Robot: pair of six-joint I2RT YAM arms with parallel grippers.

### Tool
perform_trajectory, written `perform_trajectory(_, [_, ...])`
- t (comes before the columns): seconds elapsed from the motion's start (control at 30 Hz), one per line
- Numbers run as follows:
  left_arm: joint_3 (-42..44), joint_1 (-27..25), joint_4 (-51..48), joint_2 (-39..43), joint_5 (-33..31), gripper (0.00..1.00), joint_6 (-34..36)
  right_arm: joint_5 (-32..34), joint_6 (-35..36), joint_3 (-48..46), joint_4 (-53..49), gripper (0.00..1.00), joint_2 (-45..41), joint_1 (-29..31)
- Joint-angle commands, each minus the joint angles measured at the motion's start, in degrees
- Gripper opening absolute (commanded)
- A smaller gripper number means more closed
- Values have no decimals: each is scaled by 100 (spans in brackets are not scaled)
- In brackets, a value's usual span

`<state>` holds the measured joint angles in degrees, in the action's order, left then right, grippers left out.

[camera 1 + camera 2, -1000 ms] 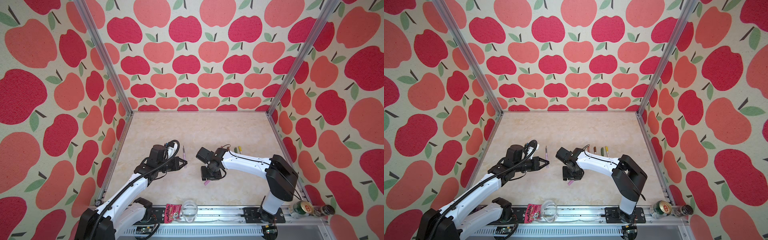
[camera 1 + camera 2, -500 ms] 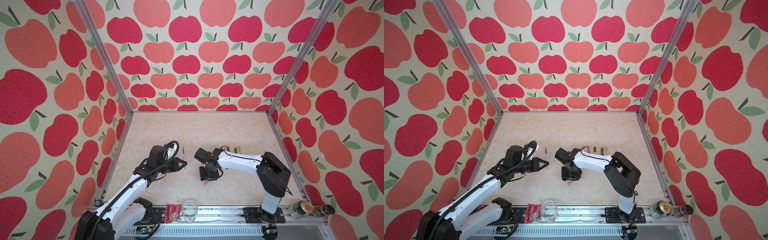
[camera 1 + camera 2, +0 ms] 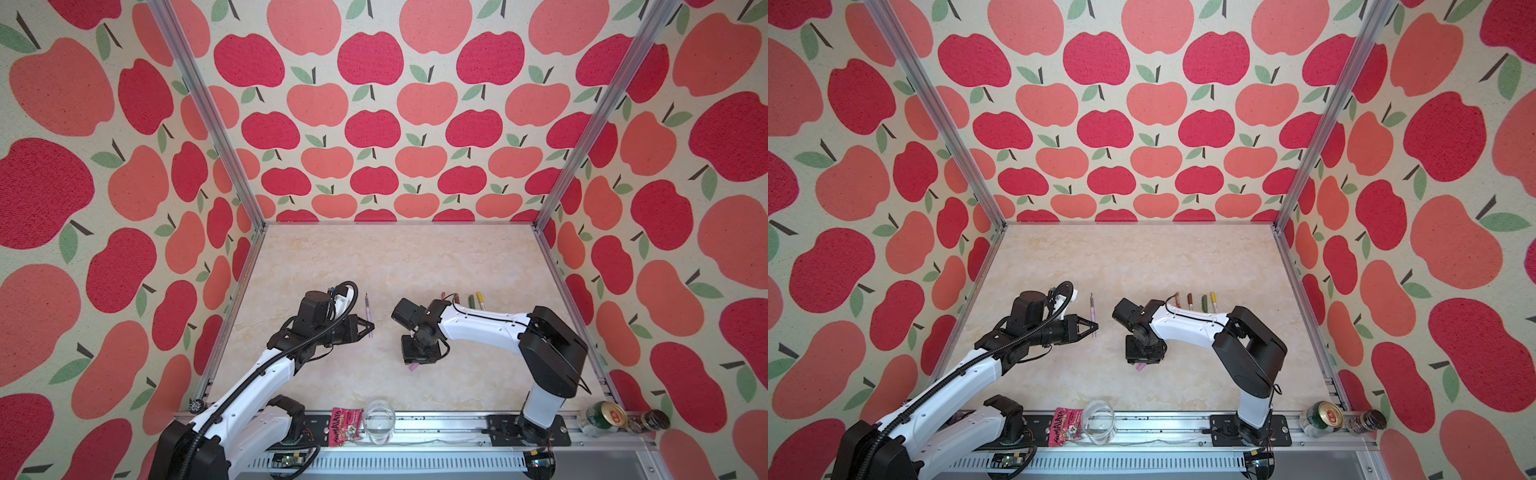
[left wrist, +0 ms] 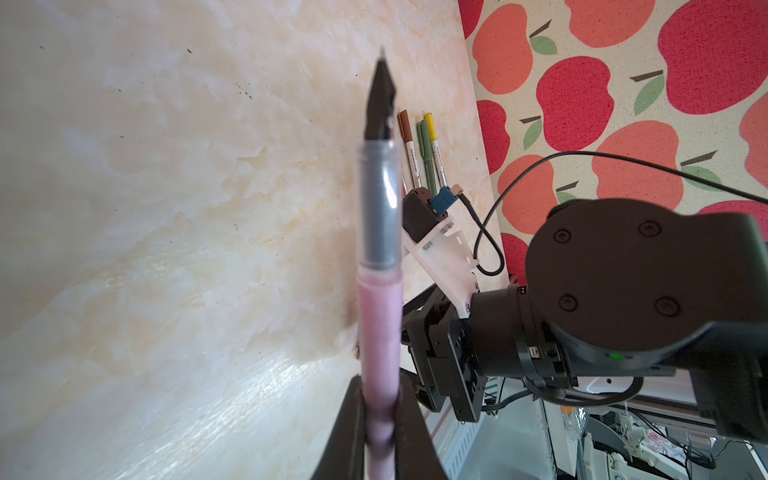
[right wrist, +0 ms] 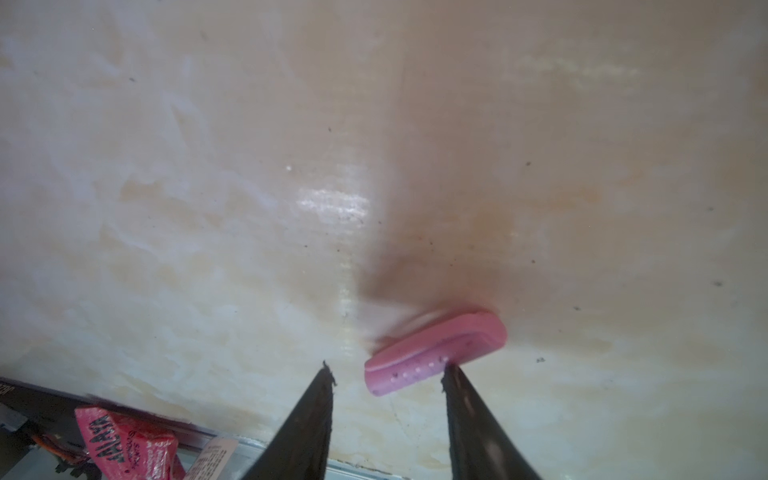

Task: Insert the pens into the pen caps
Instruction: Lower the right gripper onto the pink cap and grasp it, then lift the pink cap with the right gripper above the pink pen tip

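Right gripper (image 5: 388,369) points down, jaws apart over pink cap (image 5: 436,345)

Bright, even light is cast, glare is seen on the bench (image 5: 332,203), and wrist views are softly blurred.

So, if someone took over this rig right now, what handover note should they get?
Left claw: shut on the uncapped lilac-pink pen, nib pointing away from the claw.
Right claw: open, low over the pink cap, which lies on the table, one end inside the open jaws, not gripped.
Done: four capped pens lie in a row behind the right arm.
Left: grip the pink cap, bring it to the held pen, push it on.
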<state>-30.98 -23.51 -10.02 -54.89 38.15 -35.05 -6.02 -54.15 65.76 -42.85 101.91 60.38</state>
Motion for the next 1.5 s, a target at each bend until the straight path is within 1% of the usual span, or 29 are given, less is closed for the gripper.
perform_trajectory(0.0, [47, -62, 88, 60, 48, 0, -13, 114, -126, -150, 48, 46, -83, 51])
perform_trajectory(0.27, [40, -161, 124, 34, -27, 0, -47, 141, -116, -250, 202, 45, -63, 56])
perform_trajectory(0.5, [13, -233, 167, -52, -69, 0, -63, 207, 112, -73, 242, 38, 127, -45])
perform_trajectory(0.7, [0, -257, 211, -126, -98, 0, -57, 184, 273, 34, 214, 29, 256, -124])
perform_trajectory(0.9, [-61, -271, 229, -201, -97, 0, -53, 114, 315, 25, 277, 15, 332, -136])
perform_trajectory(0.93, [-68, -286, 229, -210, -97, 0, -49, 115, 326, 34, 288, 14, 321, -139])
perform_trajectory(1.1, [-129, -300, 211, -265, -89, 0, -26, 190, 449, 110, 308, 12, 214, -133])
perform_trajectory(1.27, [-188, -364, 229, -348, -106, 0, -24, 379, 576, 209, 228, 11, -4, -162])
perform_trajectory(1.47, [-262, -454, 267, -464, -124, 0, -3, 570, 705, 256, 159, 11, -438, -324])
